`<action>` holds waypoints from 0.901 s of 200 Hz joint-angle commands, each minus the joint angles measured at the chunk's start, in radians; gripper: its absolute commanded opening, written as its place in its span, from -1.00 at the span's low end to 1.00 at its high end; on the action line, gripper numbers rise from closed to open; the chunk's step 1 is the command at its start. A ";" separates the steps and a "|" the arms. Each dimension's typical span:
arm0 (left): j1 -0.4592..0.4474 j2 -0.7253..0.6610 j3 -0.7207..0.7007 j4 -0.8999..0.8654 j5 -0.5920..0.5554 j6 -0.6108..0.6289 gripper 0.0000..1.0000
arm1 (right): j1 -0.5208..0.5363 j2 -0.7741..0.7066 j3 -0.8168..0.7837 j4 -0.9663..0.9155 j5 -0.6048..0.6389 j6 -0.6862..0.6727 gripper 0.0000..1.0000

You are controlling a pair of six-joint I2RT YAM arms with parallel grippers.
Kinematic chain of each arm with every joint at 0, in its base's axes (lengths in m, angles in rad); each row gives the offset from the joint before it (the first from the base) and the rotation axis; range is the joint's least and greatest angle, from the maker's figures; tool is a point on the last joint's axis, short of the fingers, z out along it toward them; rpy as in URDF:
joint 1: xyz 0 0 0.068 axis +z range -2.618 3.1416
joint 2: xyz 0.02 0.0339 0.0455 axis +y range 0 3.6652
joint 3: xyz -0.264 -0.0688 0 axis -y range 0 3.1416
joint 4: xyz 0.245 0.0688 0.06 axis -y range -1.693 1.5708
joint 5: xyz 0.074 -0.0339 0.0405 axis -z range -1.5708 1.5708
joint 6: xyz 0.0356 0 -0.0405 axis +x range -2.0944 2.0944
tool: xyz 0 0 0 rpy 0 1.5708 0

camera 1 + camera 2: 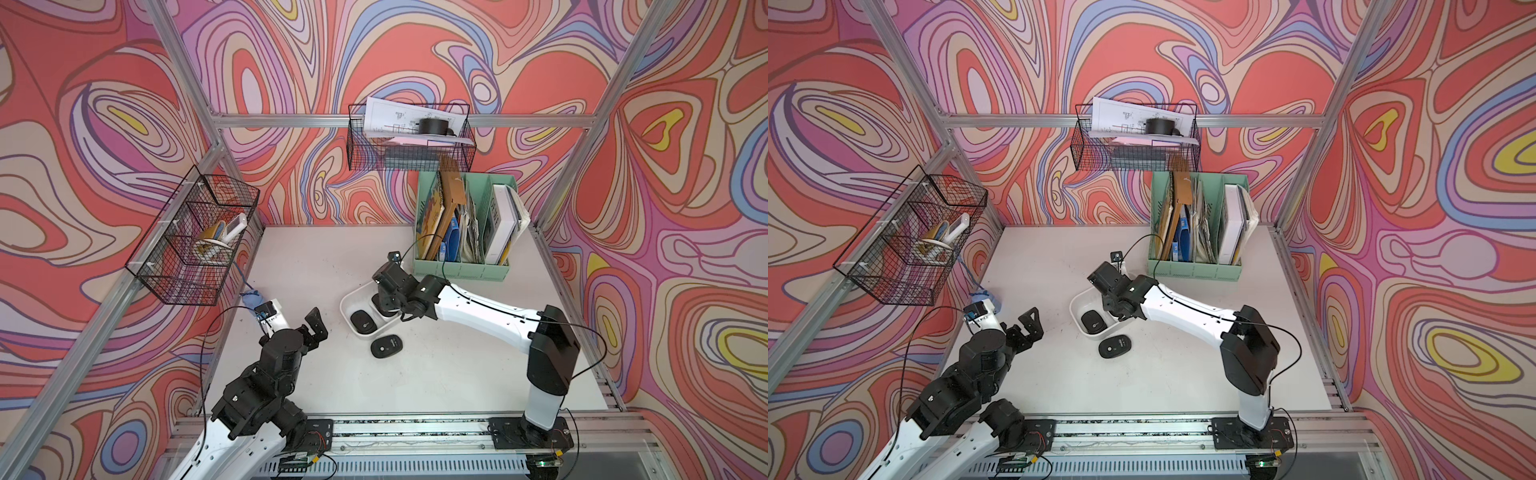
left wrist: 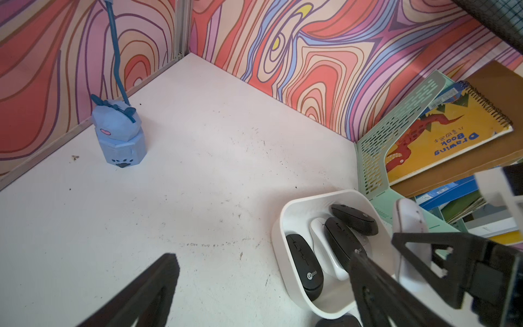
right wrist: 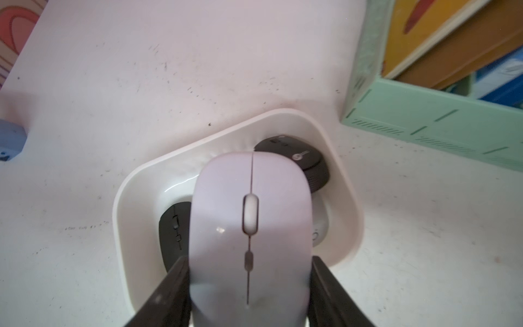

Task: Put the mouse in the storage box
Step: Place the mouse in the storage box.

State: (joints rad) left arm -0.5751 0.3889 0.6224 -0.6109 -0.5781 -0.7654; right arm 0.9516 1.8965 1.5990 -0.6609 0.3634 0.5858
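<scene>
While the right claw grips the white mouse by its two long sides near the tail end, we see the jaws about half spread and pressed against the shell, the nose jutting out over the storage box. We judge the mouse light, rigid and glossy, so a loose pinch may let it slide; the flanks behind the wheel look the soundest hold. Several black mice lie in the box, which stands near the middle of the table, just beside the front corner of the mint-green file organizer. Another black mouse lies on the table by the box's near wall. The left claw hangs wide open and empty toward the table's left edge.
</scene>
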 commanded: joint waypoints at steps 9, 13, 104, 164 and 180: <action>0.005 -0.025 -0.008 -0.061 -0.052 -0.021 0.98 | 0.045 0.116 0.111 -0.012 -0.049 -0.062 -0.02; 0.006 -0.026 -0.008 -0.064 -0.054 -0.022 0.97 | 0.049 0.133 0.129 -0.017 -0.051 -0.066 -0.02; 0.006 -0.041 -0.023 -0.081 -0.061 -0.029 0.98 | 0.059 0.336 0.324 -0.108 -0.053 -0.108 0.02; 0.006 -0.045 -0.028 -0.084 -0.068 -0.029 0.98 | 0.059 0.383 0.342 -0.089 -0.131 -0.105 0.09; 0.005 -0.042 -0.027 -0.085 -0.066 -0.030 0.98 | 0.059 0.388 0.342 -0.087 -0.142 -0.103 0.16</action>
State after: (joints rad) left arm -0.5751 0.3542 0.6067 -0.6640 -0.6300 -0.7864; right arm 1.0111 2.2681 1.9152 -0.7555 0.2504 0.4839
